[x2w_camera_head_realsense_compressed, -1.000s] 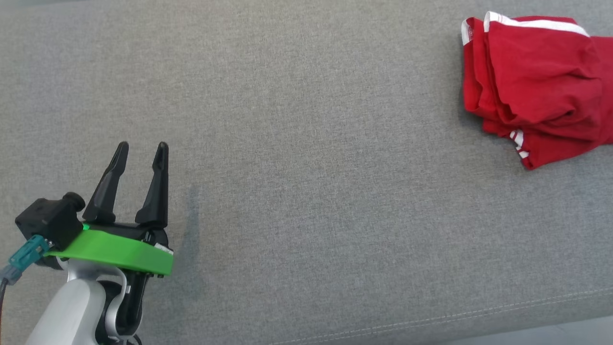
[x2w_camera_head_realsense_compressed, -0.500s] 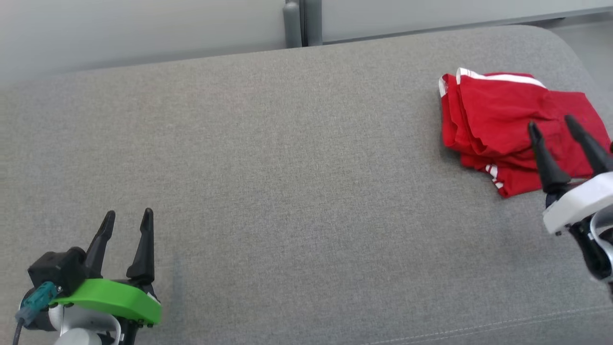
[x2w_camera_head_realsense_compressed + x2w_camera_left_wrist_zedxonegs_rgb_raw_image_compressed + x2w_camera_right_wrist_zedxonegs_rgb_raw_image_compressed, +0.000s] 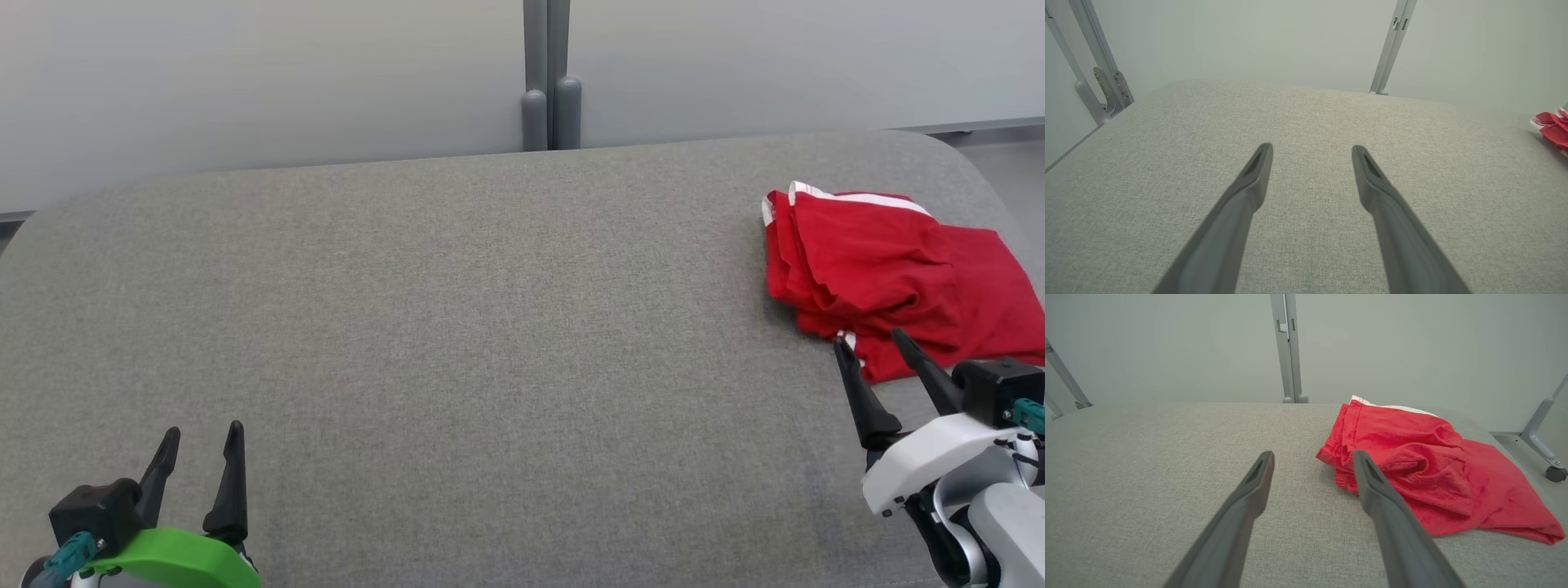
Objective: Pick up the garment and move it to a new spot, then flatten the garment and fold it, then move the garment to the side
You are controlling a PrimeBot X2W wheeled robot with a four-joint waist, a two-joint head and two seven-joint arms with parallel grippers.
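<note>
Head view: the whole frame has shifted since a second ago, so the camera has tilted up. The pale wall [image 3: 245, 82] and a grey post [image 3: 549, 90] now fill the 12 o'clock band, where before only grey cushion [image 3: 490, 327] showed. Relative to the cushion, the garment [image 3: 882, 253] lies in the same bundle as before.

Left gripper [image 3: 204, 429] sits lower, at 7 o'clock, fingers apart over bare cushion, nothing between them.

Right gripper [image 3: 868, 337], out of frame a second ago, is in at 4 o'clock. Half a second ago its tips overlaid the garment's middle. Now they overlap only its near edge. Fingers spread wide, nothing held. Contact with the cloth: cannot tell.

Garment: red knit, white trim along the far hem and at one near corner. Loosely folded, several layers stacked and rumpled at its left, one flatter layer spreading right. It lies at 2 o'clock on the cushion, close to the right end.

Right wrist view: the bundle lies at 2 o'clock off the fingertips, with deep creases across the top layer.
</note>
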